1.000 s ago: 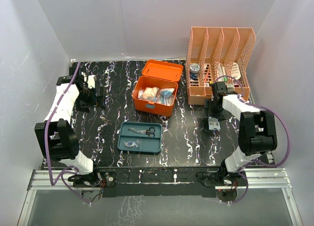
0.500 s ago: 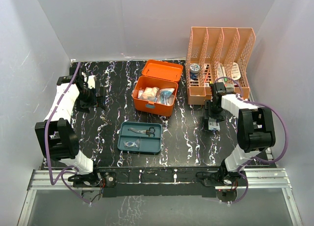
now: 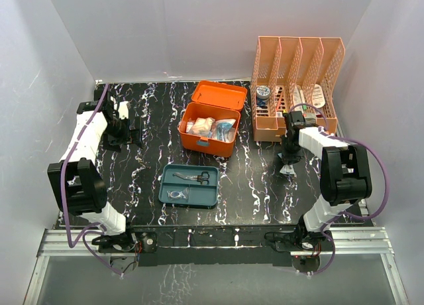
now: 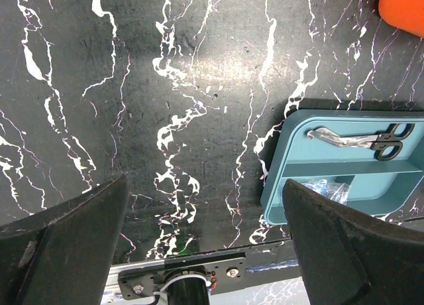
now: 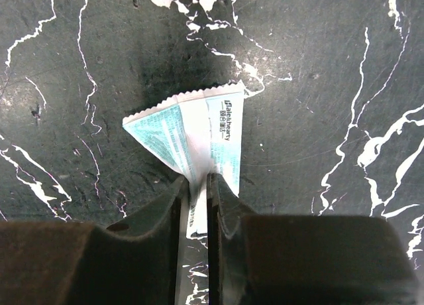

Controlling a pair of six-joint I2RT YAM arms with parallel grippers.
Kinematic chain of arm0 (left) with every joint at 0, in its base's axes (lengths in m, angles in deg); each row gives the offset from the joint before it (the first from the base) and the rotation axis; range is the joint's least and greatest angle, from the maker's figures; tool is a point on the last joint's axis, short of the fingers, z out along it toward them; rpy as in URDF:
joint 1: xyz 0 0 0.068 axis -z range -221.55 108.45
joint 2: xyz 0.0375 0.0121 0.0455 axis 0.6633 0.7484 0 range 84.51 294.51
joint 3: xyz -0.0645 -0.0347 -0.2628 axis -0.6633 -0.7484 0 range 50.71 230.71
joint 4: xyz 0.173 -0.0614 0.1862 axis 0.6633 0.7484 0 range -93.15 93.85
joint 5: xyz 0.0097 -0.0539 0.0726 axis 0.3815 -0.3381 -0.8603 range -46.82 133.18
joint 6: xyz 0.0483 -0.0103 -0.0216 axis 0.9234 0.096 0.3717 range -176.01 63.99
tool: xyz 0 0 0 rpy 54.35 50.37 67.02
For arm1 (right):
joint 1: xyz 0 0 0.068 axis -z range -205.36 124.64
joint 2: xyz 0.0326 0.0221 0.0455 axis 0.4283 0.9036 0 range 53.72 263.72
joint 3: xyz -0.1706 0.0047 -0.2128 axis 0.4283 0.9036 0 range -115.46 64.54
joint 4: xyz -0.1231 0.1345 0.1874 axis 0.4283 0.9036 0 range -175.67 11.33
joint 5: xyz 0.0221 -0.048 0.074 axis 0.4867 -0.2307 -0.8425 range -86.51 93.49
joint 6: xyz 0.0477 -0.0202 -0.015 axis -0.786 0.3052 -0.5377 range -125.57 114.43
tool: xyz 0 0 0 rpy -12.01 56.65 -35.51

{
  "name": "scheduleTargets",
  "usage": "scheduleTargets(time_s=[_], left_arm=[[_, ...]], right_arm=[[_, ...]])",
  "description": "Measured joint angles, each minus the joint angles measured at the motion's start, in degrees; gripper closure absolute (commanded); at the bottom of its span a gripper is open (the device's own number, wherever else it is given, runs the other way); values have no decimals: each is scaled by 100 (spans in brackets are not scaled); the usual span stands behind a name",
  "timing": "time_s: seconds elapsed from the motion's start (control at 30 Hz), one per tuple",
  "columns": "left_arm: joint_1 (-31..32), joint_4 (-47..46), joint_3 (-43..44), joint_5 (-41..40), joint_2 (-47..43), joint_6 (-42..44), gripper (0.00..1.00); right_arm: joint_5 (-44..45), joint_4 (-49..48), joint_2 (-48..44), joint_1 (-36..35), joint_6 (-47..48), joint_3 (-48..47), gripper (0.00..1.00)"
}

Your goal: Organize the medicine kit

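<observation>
The orange medicine kit stands open at the table's back middle, lid up, with packets inside. Its teal divided tray lies apart in front, holding scissors and a small clear bag; the tray and scissors also show in the left wrist view. My right gripper is shut on a white and teal paper sachet, pinched and folded just above the table, in front of the file organizer. My left gripper is open and empty at the far left, fingers wide apart.
A tall peach slatted file organizer stands at back right, holding a round tin and packets. White walls enclose the table on three sides. The metal frame rail runs along the near edge.
My right gripper has closed on the sachet and crumpled it into a fold, and the wrist has come down slightly. The left arm has not moved.
</observation>
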Motion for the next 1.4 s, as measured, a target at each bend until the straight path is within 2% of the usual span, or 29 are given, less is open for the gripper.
scheduleTargets(time_s=[0.23,0.47,0.67,0.8,0.97,1.07,1.4], left_arm=[[0,2,9,2,31,-2,1],[-2,2,13,7,33,-24,1],[0,0,13,39,33,-79,1],[0,0,7,66,33,-85,1],[0,-4,-20,107,33,-79,1],[0,-2,-39,118,33,-74,1],[0,-22,-149,146,33,-61,1]], right_arm=[[-48,317,-192,-2,4,-142,96],[-267,933,-597,-358,92,-1550,100],[-415,1261,-570,-1445,256,-3185,100],[-474,1224,-393,-2503,514,-3866,100],[-538,1274,85,-4107,990,-3912,99],[-599,1290,264,-4739,1220,-3733,99],[-678,1467,240,-5751,1755,-3075,100]])
